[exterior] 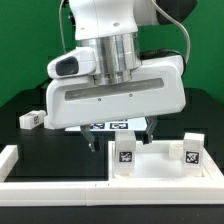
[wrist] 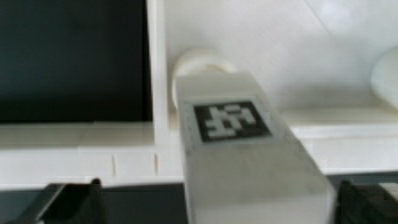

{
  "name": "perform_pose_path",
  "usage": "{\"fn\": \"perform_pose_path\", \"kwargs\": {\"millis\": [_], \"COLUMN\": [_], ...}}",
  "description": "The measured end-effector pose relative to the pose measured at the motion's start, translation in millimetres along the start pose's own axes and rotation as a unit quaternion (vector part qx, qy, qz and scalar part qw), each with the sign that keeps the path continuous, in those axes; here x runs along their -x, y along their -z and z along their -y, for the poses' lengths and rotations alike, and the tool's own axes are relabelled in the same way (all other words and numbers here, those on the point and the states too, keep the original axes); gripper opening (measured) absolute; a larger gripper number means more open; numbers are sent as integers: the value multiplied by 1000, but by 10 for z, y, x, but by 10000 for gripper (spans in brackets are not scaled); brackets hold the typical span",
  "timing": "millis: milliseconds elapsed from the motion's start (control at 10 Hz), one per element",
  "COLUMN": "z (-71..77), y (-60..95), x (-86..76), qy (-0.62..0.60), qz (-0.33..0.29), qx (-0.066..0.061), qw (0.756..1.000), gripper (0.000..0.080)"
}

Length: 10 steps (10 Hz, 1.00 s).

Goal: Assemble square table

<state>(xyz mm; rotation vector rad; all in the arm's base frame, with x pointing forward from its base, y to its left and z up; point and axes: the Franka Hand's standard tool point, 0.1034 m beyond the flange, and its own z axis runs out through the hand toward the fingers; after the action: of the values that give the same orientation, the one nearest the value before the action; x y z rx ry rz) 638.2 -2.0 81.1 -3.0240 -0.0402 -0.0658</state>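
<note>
Roughly halfway, I judge: one leg (exterior: 125, 152) and a second leg (exterior: 190, 150) stand upright on the square tabletop (exterior: 160, 170). A third leg block (exterior: 30, 118) lies on the desk (exterior: 45, 138), well apart from the tabletop, and a fourth partly shows beside it. Over the tabletop, the end effector (exterior: 122, 138) straddles the first leg, fingers apart and gripping nothing.

Two upright legs (exterior: 126, 152) crowd the slab (exterior: 157, 163); tabletop (exterior: 50, 140) on the exterior view's left holds two loose leg blocks and white frame pieces.

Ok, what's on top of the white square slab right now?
Two tagged legs stand upright on the slab: the left leg and the right leg, by the exterior view's sides. The arm covers part of the desk behind the slab, so anything there is unseen.
</note>
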Motion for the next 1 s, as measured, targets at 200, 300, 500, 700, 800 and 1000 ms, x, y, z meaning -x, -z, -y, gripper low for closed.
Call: {"fn": "perform_pose_path", "kwargs": {"millis": [200, 300, 500, 700, 800, 1000], "z": [-25, -27, -16, -20, -35, -43], "y": [-30, -33, -35, -41, -41, -43], "x": [6, 8, 8, 21, 36, 68], "qy": [-12, -12, -75, -99, -114, -142], "qz": [-3, -3, -3, -1, 2, -10], "qx": [2, 2, 0, 2, 5, 21], "qw": [1000, 1000, 997, 995, 993, 990], "gripper": [649, 516, 370, 294, 295, 298]}}
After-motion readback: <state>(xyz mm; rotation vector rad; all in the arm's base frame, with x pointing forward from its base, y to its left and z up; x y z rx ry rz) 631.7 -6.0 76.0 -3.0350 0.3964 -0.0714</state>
